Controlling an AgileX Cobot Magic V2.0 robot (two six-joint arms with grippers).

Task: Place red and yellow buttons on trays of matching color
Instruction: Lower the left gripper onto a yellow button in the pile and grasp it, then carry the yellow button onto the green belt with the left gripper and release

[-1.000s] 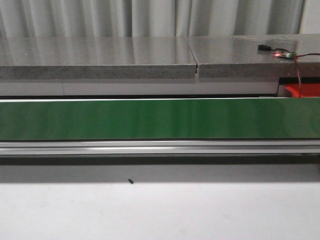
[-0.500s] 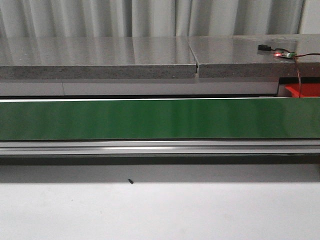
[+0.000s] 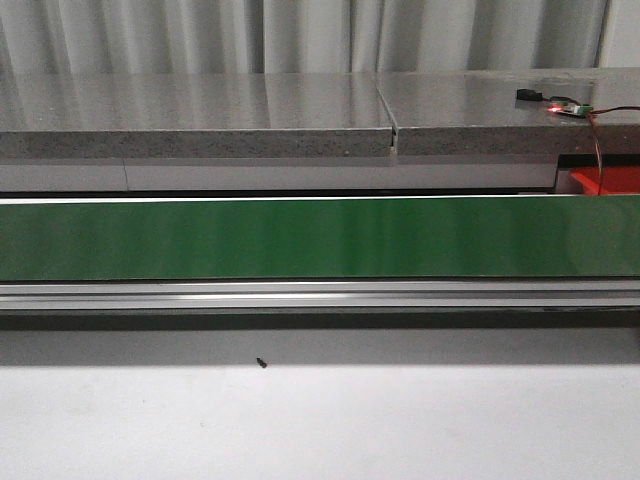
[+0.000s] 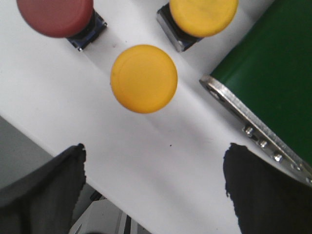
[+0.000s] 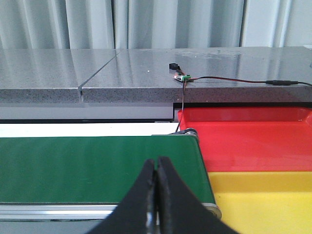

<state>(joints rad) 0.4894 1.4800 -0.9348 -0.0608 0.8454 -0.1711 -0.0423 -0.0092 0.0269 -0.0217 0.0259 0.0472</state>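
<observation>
In the left wrist view my left gripper (image 4: 155, 185) is open above the white table, its dark fingers (image 4: 44, 190) wide apart with nothing between them. Beyond it stand a yellow button (image 4: 144, 78), a second yellow button (image 4: 202, 17) on a metal base, and a red button (image 4: 54, 17). In the right wrist view my right gripper (image 5: 157, 168) is shut with nothing in it, in front of the green belt (image 5: 97, 168). The red tray (image 5: 253, 139) and the yellow tray (image 5: 265, 202) sit side by side past the belt's end. Neither gripper shows in the front view.
The green conveyor belt (image 3: 320, 238) runs across the front view with a metal rail (image 3: 320, 295) along its near edge. Behind it is a grey stone counter (image 3: 200, 115) carrying a small circuit board (image 3: 565, 108) with wires. A small dark speck (image 3: 261, 363) lies on the white table.
</observation>
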